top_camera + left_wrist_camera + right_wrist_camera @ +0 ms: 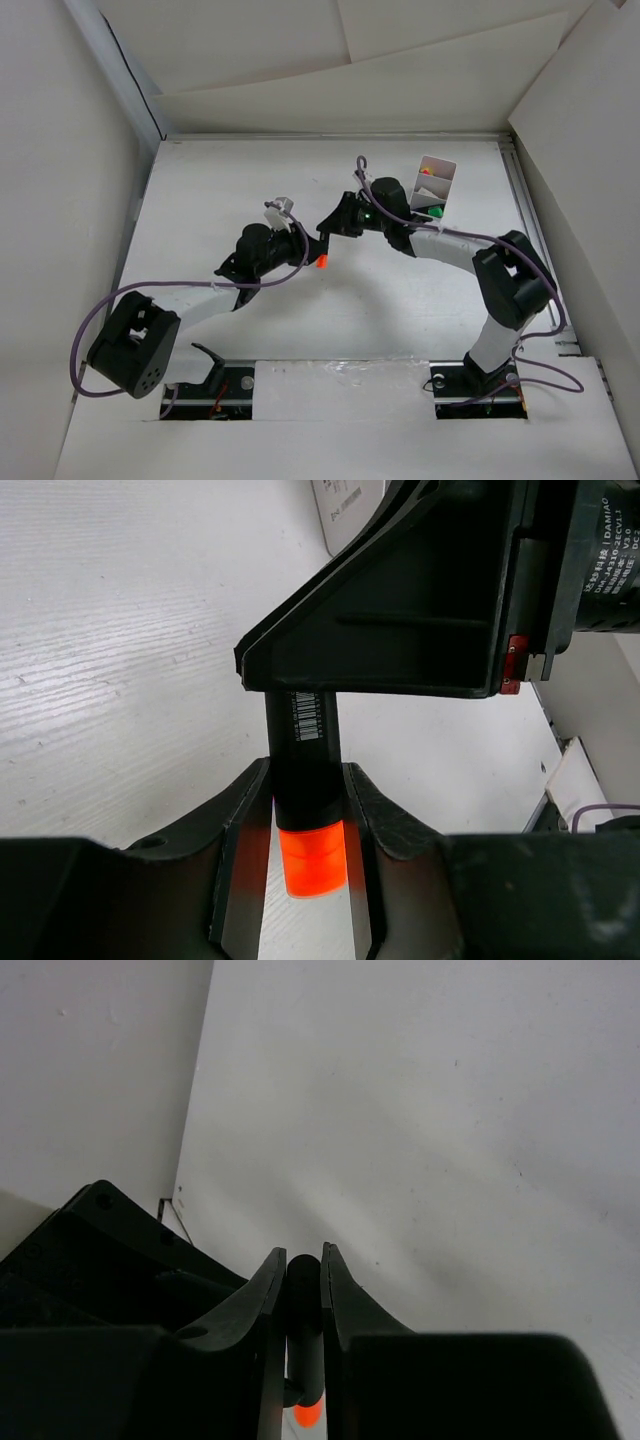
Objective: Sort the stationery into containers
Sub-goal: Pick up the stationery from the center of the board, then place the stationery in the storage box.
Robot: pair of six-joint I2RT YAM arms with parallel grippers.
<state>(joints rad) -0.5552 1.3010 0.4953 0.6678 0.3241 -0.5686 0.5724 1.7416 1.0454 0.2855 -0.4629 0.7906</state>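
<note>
White tabletop [200, 200], white boards all round. At centre of the top view, black marker [303, 770] with orange end and barcode label. Pinched near the orange end by left gripper [305, 780], clamped narrowly further up by right gripper [303, 1258]. "DAMIAO" on motor housing [600, 550], upper right. White compartment box [440, 168] upper right, apart.

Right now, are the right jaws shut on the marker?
Shut: in the right wrist view both jaws press the black marker between them, no gap showing.

Printed in white on black cylindrical motor housing [605, 540]: "DAMIAO", with smaller lines beside it too fine to read. Stuck on black orange-ended marker [303, 770]: white barcode label [308, 716], digits illegible.
</note>
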